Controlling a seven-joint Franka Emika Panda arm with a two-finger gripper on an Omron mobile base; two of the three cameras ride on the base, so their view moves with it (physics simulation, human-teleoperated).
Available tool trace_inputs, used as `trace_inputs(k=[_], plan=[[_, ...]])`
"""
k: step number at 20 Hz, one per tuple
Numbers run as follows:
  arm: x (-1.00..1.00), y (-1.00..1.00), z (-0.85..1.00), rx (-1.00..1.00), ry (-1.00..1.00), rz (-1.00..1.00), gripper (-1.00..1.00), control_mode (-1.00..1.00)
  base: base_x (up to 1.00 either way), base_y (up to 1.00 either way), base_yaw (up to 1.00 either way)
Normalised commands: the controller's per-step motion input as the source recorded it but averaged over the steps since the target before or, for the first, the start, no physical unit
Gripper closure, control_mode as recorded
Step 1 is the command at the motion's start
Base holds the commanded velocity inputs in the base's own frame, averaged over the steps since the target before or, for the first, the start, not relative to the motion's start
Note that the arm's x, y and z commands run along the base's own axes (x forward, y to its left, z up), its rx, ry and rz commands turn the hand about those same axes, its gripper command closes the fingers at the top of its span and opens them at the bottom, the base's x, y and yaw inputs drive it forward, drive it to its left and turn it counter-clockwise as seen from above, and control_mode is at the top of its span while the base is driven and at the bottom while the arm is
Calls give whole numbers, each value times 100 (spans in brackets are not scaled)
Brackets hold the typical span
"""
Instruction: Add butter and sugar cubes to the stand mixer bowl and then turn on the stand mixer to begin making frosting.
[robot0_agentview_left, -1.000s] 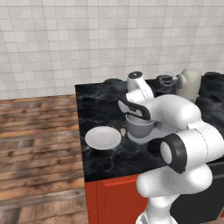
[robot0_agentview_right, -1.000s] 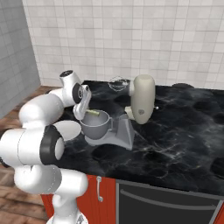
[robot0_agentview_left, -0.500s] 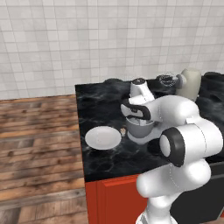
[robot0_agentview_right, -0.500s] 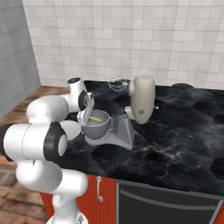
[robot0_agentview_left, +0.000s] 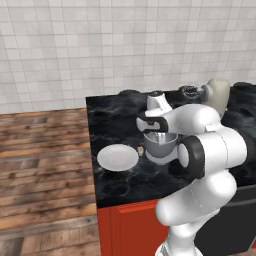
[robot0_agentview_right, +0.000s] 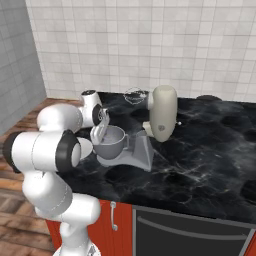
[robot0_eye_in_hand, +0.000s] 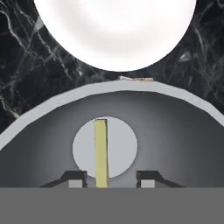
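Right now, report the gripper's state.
Gripper: open, over the deep round grey metal bowl; the short pale yellow-olive butter stick shows between its tips, unclamped.

Bright, even, slightly soft rendering

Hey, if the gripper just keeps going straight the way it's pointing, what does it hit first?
Most likely the butter, which stands between the open fingers of the gripper, then the floor of the stand mixer bowl. Depth is unclear.
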Motion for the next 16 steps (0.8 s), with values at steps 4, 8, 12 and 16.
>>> trace_inputs(k=[4, 8, 12, 16], plan=[[-3, 0, 25, 0, -1, 0, -100, -100, 0, 0, 0], [-46, 1, 95, 3, -16, 0, -100, -100, 0, 0, 0], [-52, 23, 96, 0, -11, 0, -100, -100, 0, 0, 0], [-28, 63, 46, -1, 0, 0, -100, -100, 0, 0, 0]])
